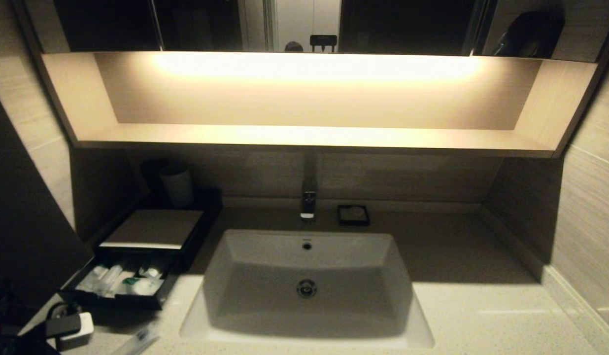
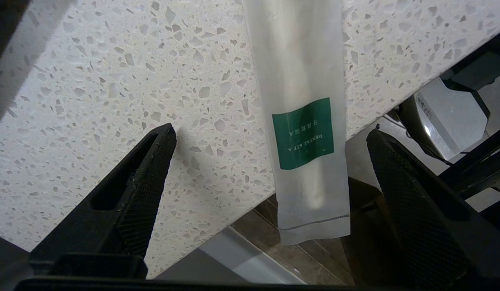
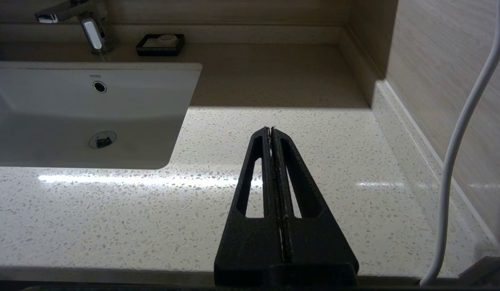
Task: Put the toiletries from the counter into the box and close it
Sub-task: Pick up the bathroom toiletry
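Observation:
A long slim clear packet (image 2: 300, 72) with a green label lies on the speckled cream counter (image 2: 112, 81), one end hanging past the counter's front edge. It also shows in the head view (image 1: 137, 340) at the front left. My left gripper (image 2: 271, 132) is open, its two black fingers either side of the packet's overhanging end, not touching it. The black box (image 1: 152, 229) stands at the left with its drawer (image 1: 83, 291) pulled out; several packets (image 1: 137, 285) lie inside. My right gripper (image 3: 271, 130) is shut and empty above the counter, right of the sink.
The white sink (image 1: 265, 325) fills the middle, with a faucet (image 1: 308, 199) and a small black dish (image 1: 353, 215) behind it. A pale cup (image 1: 177, 185) stands behind the box. A black-and-white device (image 1: 70, 328) sits at the front left. A white cable (image 3: 460, 133) hangs by the right wall.

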### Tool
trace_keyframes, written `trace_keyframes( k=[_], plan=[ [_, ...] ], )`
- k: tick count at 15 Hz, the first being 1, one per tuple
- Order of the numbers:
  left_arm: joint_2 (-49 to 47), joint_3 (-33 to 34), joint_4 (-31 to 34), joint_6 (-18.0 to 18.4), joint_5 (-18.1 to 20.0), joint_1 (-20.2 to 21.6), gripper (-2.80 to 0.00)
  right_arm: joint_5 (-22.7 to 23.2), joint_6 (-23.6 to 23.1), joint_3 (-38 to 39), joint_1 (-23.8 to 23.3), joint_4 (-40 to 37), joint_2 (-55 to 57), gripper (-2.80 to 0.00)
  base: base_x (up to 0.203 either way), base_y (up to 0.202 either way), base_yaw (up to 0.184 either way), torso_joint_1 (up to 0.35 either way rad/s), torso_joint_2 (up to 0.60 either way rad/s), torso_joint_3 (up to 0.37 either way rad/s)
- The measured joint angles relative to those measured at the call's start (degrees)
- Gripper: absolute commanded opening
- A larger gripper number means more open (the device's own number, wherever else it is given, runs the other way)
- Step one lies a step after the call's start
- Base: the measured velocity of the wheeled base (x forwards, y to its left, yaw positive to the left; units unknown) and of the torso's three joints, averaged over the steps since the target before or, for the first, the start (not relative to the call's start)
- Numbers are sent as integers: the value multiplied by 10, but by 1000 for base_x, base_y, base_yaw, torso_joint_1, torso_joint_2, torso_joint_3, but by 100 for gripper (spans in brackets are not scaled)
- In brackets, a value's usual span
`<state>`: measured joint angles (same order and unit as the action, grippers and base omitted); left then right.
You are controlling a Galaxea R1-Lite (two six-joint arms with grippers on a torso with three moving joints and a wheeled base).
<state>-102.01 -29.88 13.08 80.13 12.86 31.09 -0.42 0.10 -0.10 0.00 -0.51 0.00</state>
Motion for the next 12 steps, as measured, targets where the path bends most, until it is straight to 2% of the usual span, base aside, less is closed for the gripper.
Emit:
trace_keyframes(
  k=[10, 11, 12],
  plan=[
    [-6, -1, -1, -3, -1, 0, 0, 0, 0, 0, 0, 0, 0, -280, 0, 0, 0, 0, 0, 0],
    [-6, -1, -2, -3, -1, 0, -90, 0, 0, 0, 0, 0, 0, -280, 0, 0, 0, 0, 0, 0],
    [-6, -1, -3, -3, -1, 0, -280, 0, 0, 0, 0, 0, 0, -280, 0, 0, 0, 0, 0, 0]
  ],
)
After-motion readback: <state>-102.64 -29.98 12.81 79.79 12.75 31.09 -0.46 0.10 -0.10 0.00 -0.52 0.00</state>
